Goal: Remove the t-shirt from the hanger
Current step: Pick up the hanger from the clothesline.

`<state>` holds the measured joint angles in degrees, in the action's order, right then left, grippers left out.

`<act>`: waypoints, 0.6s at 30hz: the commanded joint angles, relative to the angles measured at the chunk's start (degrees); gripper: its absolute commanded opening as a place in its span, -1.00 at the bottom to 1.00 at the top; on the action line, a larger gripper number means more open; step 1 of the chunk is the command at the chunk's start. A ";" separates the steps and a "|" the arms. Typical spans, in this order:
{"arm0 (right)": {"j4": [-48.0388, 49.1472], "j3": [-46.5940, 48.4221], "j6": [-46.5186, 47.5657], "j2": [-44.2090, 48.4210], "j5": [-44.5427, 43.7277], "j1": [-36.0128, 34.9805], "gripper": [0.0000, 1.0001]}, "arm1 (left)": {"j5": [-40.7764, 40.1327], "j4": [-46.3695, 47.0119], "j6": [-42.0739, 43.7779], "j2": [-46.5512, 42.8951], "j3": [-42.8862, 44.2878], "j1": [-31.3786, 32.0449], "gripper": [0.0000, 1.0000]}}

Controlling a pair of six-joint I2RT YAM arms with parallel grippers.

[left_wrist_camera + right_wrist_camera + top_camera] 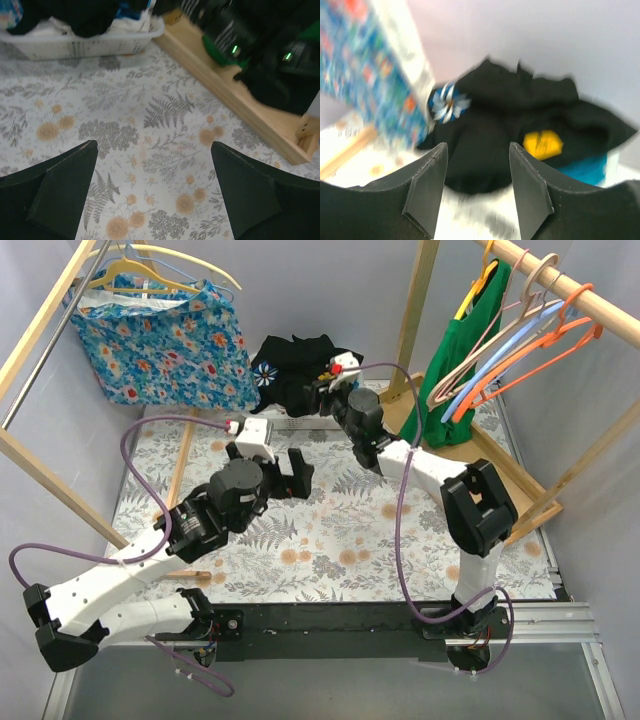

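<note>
The black t-shirt (300, 365) is lying heaped in the white basket (75, 47). The right gripper (477, 150) is hovering near it — jaws apart, empty — and the left gripper (155, 145) is hanging wide open.

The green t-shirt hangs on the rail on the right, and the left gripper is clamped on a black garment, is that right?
Not quite. The green t-shirt does hang on the right rail, but the left gripper is open and holds nothing; only the floral table cover shows beneath it. The left wrist view shows this.
</note>
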<state>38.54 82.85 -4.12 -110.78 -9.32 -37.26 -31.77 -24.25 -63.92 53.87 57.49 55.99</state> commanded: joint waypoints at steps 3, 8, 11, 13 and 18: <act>4.09 -16.98 5.61 11.53 -6.76 -4.84 0.20 | 4.07 7.09 13.28 6.84 11.31 -0.09 0.96; 1.98 -29.04 2.28 19.36 -7.30 -5.81 0.20 | 7.86 16.23 19.35 12.31 15.63 -0.09 0.96; -0.74 -36.16 -0.62 25.07 -4.93 -5.99 0.19 | 9.97 27.19 22.95 16.26 16.24 -0.09 0.96; -2.41 -40.98 -2.11 29.12 -3.60 -6.07 0.18 | 10.41 31.78 24.28 19.94 16.60 -0.09 0.96; -8.21 -46.46 -4.40 36.67 -1.84 -6.25 0.15 | 6.63 40.24 26.22 30.49 23.87 -0.61 0.85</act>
<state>34.06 38.79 -5.54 -79.33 -12.88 -43.35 -23.53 6.35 -41.60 78.26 73.78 55.96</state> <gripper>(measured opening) 0.583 0.960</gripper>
